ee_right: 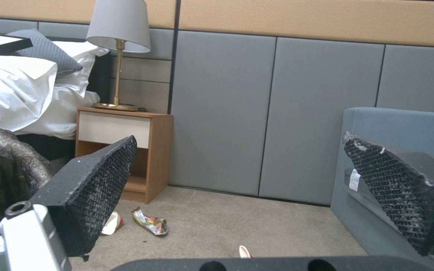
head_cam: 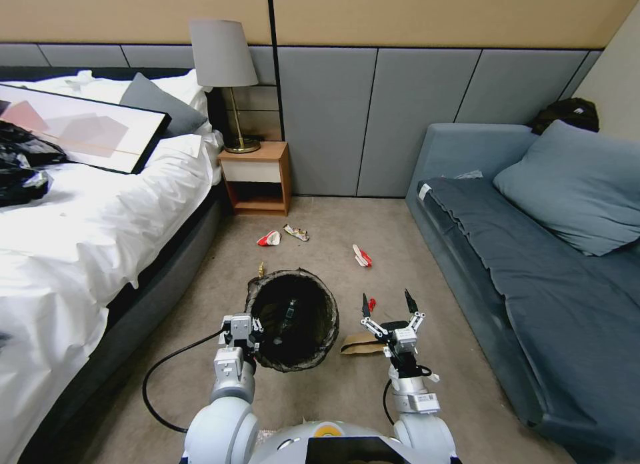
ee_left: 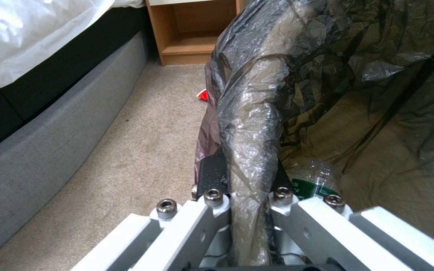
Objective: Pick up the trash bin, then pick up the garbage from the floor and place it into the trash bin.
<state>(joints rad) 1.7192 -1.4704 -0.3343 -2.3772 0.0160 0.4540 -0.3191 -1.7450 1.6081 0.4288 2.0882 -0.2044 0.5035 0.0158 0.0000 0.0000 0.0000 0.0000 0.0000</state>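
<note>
The left gripper (head_cam: 257,335) is clamped on the left rim of the trash bin (head_cam: 293,321), one finger outside the rim and one inside, with the dark bag liner pinched between them; the bin's mouth opens just to its right, and in the left wrist view a plastic bottle (ee_left: 311,178) lies inside the liner right beside the inner finger. The right gripper (head_cam: 387,305) hangs over the carpet (head_cam: 320,244) just to the right of the bin, its jaws spread wide and holding nothing. A brown cardboard scrap (head_cam: 359,344) lies on the floor just beneath and behind its fingers, and a small red bit (head_cam: 371,304) sits close by the left fingertip, possibly a wrapper scrap. Farther ahead of that gripper lies a red-and-white wrapper (head_cam: 361,256), and beyond the bin, toward the nightstand (head_cam: 256,177), another red-and-white wrapper (head_cam: 269,238) and a crumpled foil packet (head_cam: 296,233).
</note>
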